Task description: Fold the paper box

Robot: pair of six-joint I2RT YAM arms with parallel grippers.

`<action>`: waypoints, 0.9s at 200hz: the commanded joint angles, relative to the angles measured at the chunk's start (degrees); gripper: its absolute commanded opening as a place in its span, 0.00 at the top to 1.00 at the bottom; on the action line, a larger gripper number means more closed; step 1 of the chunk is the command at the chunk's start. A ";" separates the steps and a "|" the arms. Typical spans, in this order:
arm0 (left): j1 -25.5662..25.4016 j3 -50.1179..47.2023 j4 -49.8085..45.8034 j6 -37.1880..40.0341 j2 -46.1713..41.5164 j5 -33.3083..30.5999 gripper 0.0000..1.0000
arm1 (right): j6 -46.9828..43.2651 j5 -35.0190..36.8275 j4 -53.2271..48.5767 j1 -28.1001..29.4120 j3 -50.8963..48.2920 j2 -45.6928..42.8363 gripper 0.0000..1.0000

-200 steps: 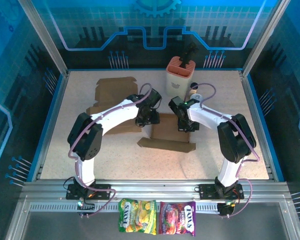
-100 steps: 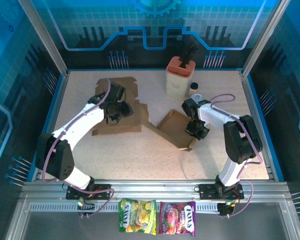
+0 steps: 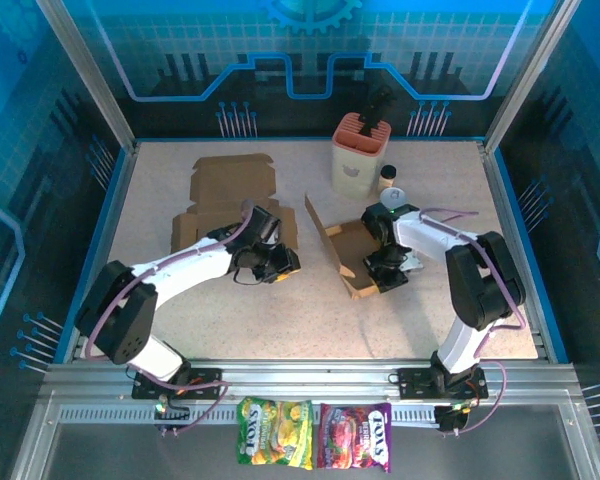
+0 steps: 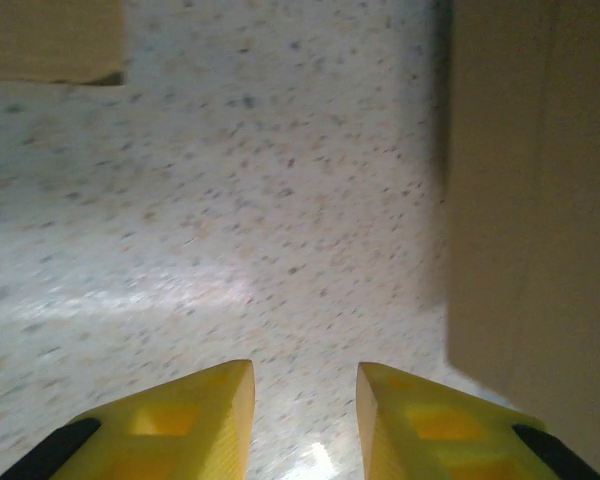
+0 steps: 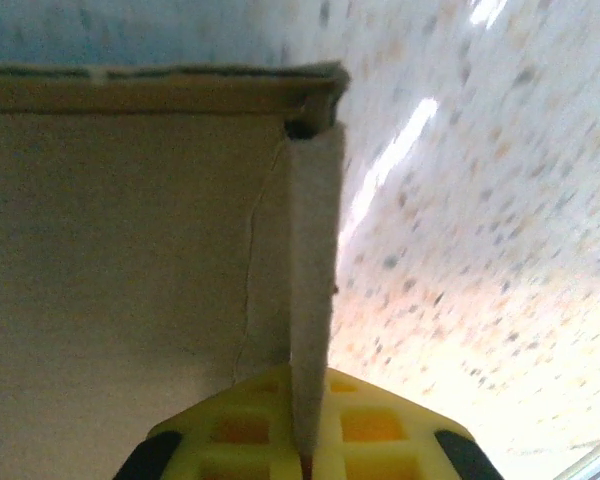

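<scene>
Two claws sit near the middle of the desk (image 3: pixel 280 320). The left claw (image 4: pixel 305 385) hovers with its fingers apart and nothing between them, bare desk beneath and a cardboard panel just to its right. The right claw (image 5: pixel 308 420) is clamped on a thin upright wall of the paper box (image 3: pixel 342 250), which stands partly erected right of centre with one flap raised. Flat cardboard sheets (image 3: pixel 230 185) lie at the rear left.

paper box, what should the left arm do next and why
Probably ease the left end effector right to the raised flap. Its jaws stand open over bare table, empty, while the right end effector is shut on a side wall of the paper box.
</scene>
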 commanded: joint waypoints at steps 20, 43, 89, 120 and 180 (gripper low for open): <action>-0.03 2.48 9.70 -4.84 6.40 3.90 0.67 | 11.32 -10.28 5.69 5.45 -3.56 -0.57 0.90; 0.26 3.79 9.66 -4.47 7.68 3.09 0.67 | 11.48 -10.51 5.89 7.01 -2.56 -2.68 0.72; 0.87 5.45 8.65 -3.47 8.69 2.51 0.67 | 4.92 -6.58 3.09 6.39 -0.21 -10.02 0.51; 0.90 6.78 8.38 -3.32 8.96 2.57 0.67 | -11.24 1.24 0.96 4.11 5.59 -13.46 0.50; 0.50 12.00 5.32 -1.46 9.29 2.44 0.67 | -40.26 -4.79 12.46 5.94 15.09 -18.11 0.40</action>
